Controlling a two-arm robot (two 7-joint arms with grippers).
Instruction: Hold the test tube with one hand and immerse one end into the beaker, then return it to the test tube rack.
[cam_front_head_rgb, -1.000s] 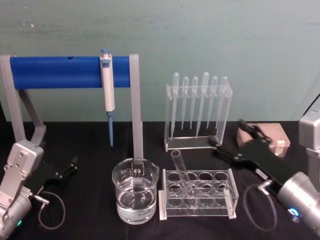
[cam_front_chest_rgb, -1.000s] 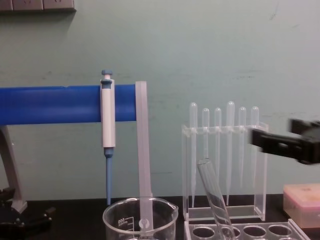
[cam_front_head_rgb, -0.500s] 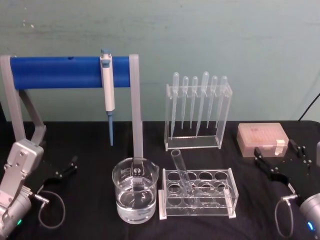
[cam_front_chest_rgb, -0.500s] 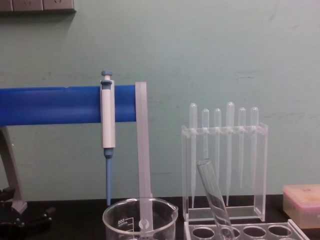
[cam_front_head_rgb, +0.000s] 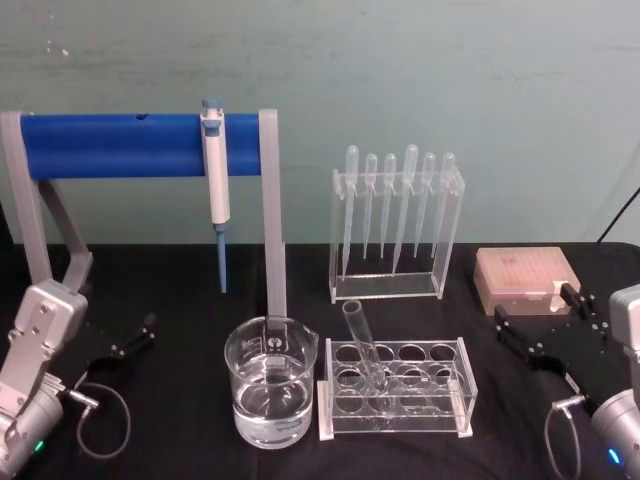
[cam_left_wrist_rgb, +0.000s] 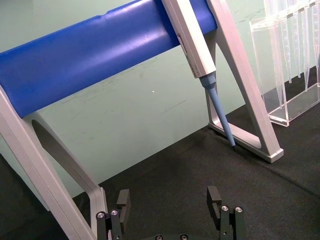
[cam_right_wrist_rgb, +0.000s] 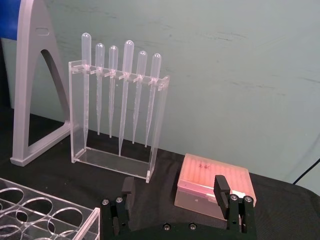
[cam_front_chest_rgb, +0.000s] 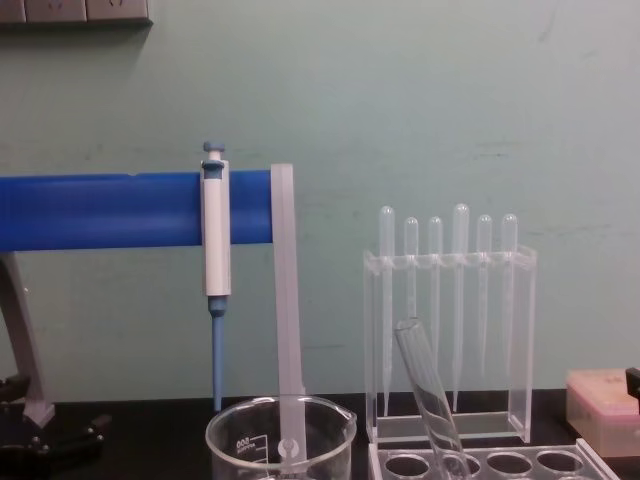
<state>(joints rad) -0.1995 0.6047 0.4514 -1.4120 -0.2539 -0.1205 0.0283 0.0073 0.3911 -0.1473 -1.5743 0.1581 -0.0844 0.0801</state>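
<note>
Landmark is the clear tube rack (cam_front_head_rgb: 396, 390) on the black table (cam_front_head_rgb: 180, 440). Far left of the rack, the left gripper (cam_front_head_rgb: 133, 338) sits low by the table edge, jaws spread apart and holding nothing; in the left wrist view its two fingers (cam_left_wrist_rgb: 122, 200) stand apart over bare tabletop. Behind it and left of the rack, a blue bar stand (cam_front_head_rgb: 140, 143) carries a white-and-blue pipettor (cam_front_head_rgb: 215, 180) hanging tip down. Just left of the rack, nearly touching its end, stands the beaker (cam_front_head_rgb: 270, 395), upright, part filled with clear liquid, white marks on its wall; the chest view catches its rim (cam_front_chest_rgb: 280, 420). The test tube (cam_front_head_rgb: 362, 350) sits in the rack's second column of holes from the left, long axis near vertical but tilted, open rimmed mouth up and leaning toward the beaker side, closed end down inside the rack; the chest view shows the same lean (cam_front_chest_rgb: 428, 395). No gripper touches it. Behind the rack, a clear holder (cam_front_head_rgb: 395, 225) has six bulb-topped pipettes hanging tips down. Right and behind the rack lies a pink tip box (cam_front_head_rgb: 525, 278). Right of the rack, well apart from it, the right gripper (cam_front_head_rgb: 538, 318) hovers near the tip box, jaws released and wide, empty; the right wrist view shows its fingers (cam_right_wrist_rgb: 127, 189) apart with the box beyond.
</note>
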